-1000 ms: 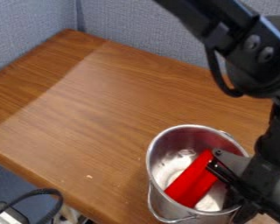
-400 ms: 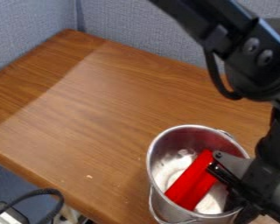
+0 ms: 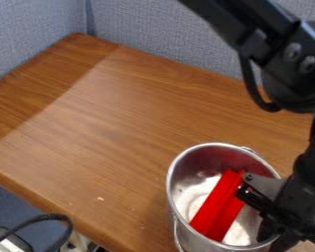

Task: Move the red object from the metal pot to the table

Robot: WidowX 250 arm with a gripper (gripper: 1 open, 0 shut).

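The red object [image 3: 220, 208], a bright red long block, lies slanted inside the metal pot [image 3: 187, 173], a shiny steel pot at the near right of the wooden table [image 3: 107, 108]. My black gripper [image 3: 256, 193] reaches at a slant from the right into the pot at the block's upper right end. Its jaws are shut and appear to pinch that end of the block, though the contact itself is partly hidden by the black fingers. The block's lower end rests against the pot's bottom.
The dark arm [image 3: 272, 44] stretches across the upper right above the table. A blue-grey wall [image 3: 134, 25] stands behind. Black cables [image 3: 29, 236] hang below the table's near edge at lower left.
The arm has shifted slightly to the right and the red block stands a little more upright in the pot. The gripper stays shut in the same spot.
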